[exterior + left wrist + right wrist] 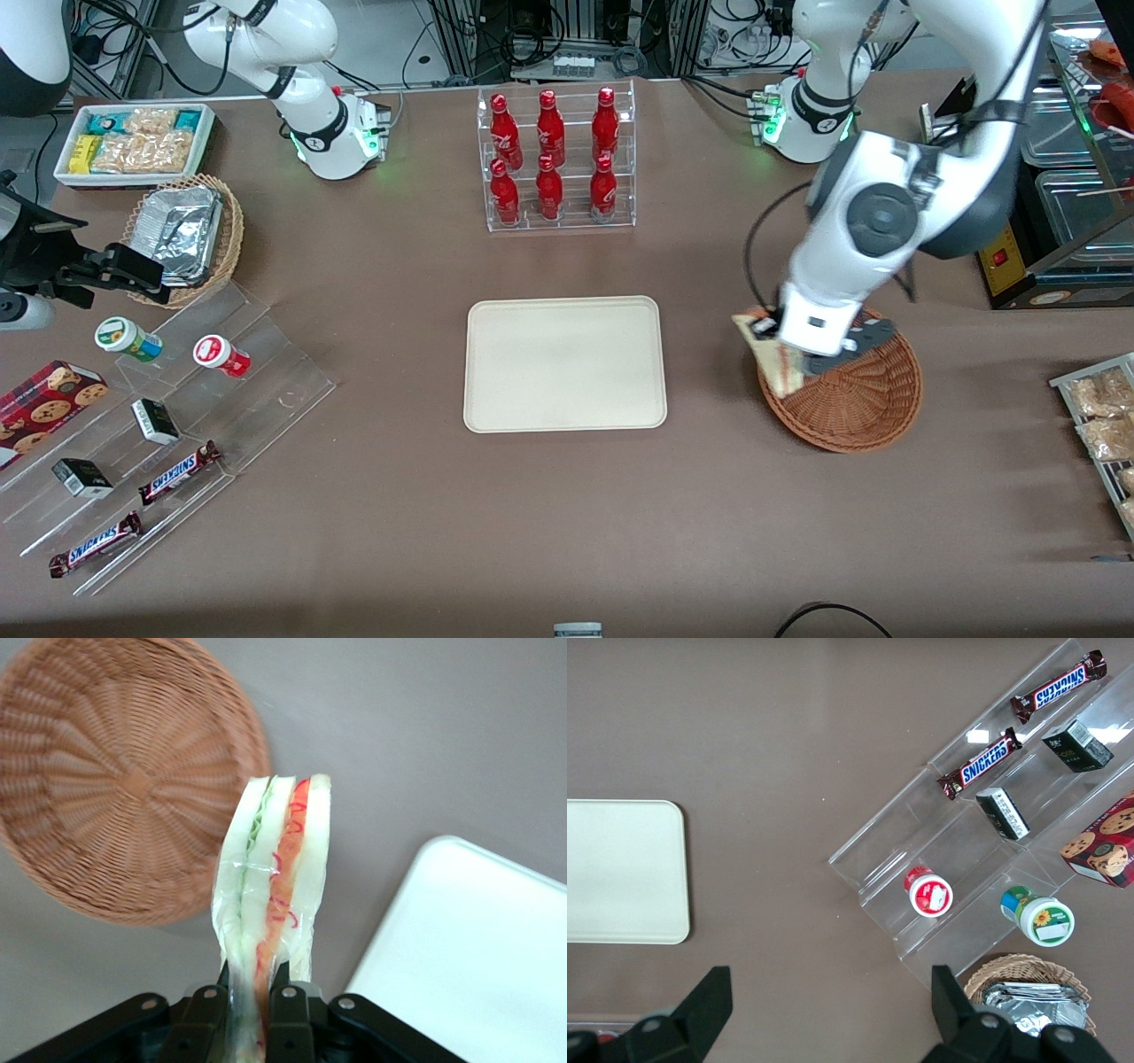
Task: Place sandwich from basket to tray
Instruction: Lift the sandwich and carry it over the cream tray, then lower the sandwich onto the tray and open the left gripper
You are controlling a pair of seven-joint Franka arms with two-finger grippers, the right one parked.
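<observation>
The gripper (251, 997) is clamped on the sandwich (273, 877) and holds it lifted over the basket's (855, 399) rim on the tray (567, 363) side, so the pick looks done, while the carry across and set-down on the bare tray remain.
</observation>
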